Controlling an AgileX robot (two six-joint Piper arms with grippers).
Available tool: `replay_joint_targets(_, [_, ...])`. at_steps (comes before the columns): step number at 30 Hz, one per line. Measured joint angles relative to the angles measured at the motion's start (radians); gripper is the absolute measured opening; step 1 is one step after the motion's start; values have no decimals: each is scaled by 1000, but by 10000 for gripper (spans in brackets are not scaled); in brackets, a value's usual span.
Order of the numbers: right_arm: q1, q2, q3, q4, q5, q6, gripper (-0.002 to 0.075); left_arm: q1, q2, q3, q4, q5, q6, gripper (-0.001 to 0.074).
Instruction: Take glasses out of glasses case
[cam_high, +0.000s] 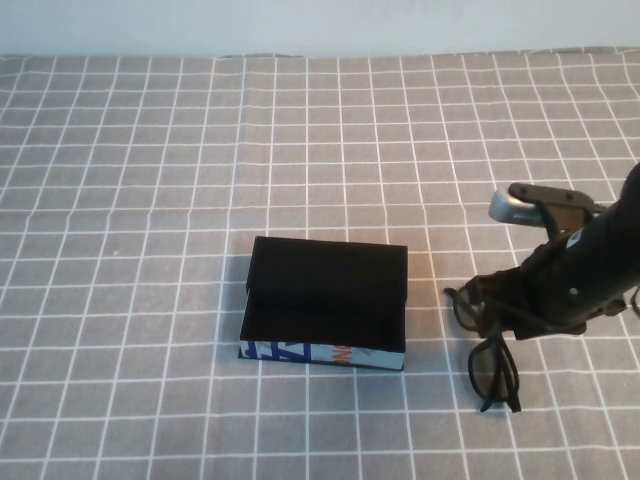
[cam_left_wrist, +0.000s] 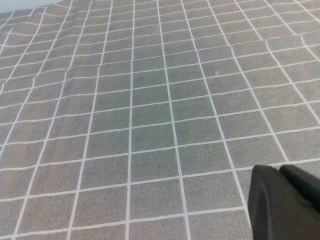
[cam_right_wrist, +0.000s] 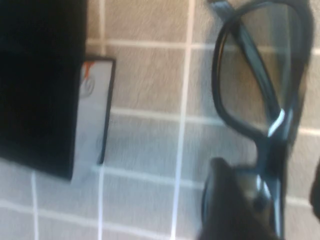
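The glasses (cam_high: 494, 368) are black, thick-framed plastic with dark squarish lenses, lying on the grey white-gridded tablecloth (cam_high: 150, 200) at about four o'clock from the table's centre, just beside the glasses case (cam_high: 325, 303) and clear of it. One straight arm points toward six o'clock. The right gripper (cam_high: 510, 312) sits over the frame's bridge, open, not holding the glasses and hiding part of them. The case is a matte black rectangular box with a white, blue-and-orange printed front edge. The left gripper (cam_left_wrist: 285, 205) hovers over bare cloth; it is closed and empty.
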Motion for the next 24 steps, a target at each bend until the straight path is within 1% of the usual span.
replay_joint_targets(1, [0, -15, 0, -11, 19, 0, 288, 0, 0, 0, 0, 0, 0, -4])
replay_joint_targets(5, [0, -123, 32, -44, 78, 0, 81, 0, 0, 0, 0, 0, 0, -4])
replay_joint_targets(6, [0, -161, 52, -53, 85, 0, 48, 0, 0, 0, 0, 0, 0, -4])
replay_joint_targets(8, [0, -250, 95, -63, 87, 0, 15, 0, 0, 0, 0, 0, 0, -4])
replay_joint_targets(13, [-2, -487, 232, -80, 61, -17, -13, 0, 0, 0, 0, 0, 0, -4])
replay_joint_targets(16, [-2, -623, 296, -82, 103, -25, -15, 0, 0, 0, 0, 0, 0, -4])
replay_joint_targets(18, [-2, -694, 315, -107, 152, -25, -16, 0, 0, 0, 0, 0, 0, -4])
replay_joint_targets(20, [-2, -745, 327, -129, 164, -25, -16, 0, 0, 0, 0, 0, 0, -4])
replay_joint_targets(24, [-2, -825, 390, -188, 53, -25, -17, 0, 0, 0, 0, 0, 0, -4])
